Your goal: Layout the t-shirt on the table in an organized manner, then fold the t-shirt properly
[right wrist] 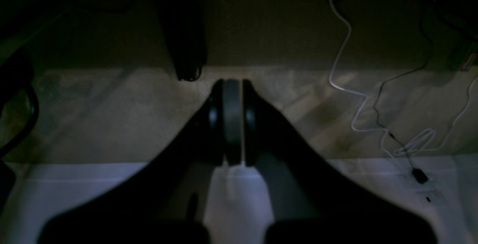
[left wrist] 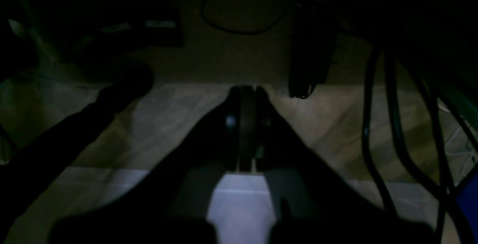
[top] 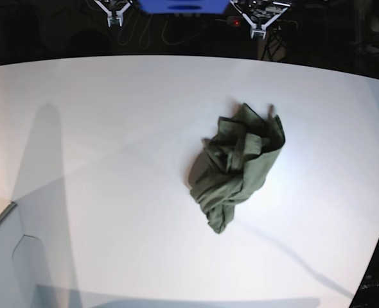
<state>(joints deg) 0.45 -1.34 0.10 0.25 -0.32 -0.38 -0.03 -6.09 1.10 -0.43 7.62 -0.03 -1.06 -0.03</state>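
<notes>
Both grippers were closed on nothing: left gripper (left wrist: 246, 124) and right gripper (right wrist: 232, 121) each showed jaws pressed together, both raised over the table's (top: 112, 128) edge with dim floor beyond; the left one appeared at the top edge of the base view. A crumpled t-shirt (top: 237, 165) lay right of the table's centre, its long axis running from far right to near left; by the rig's layout the left arm seemed nearer, though this was a judgement. Collar, sleeves and hem could not be made out in the bunched heap; both wrist views were dark and showed no cloth.
</notes>
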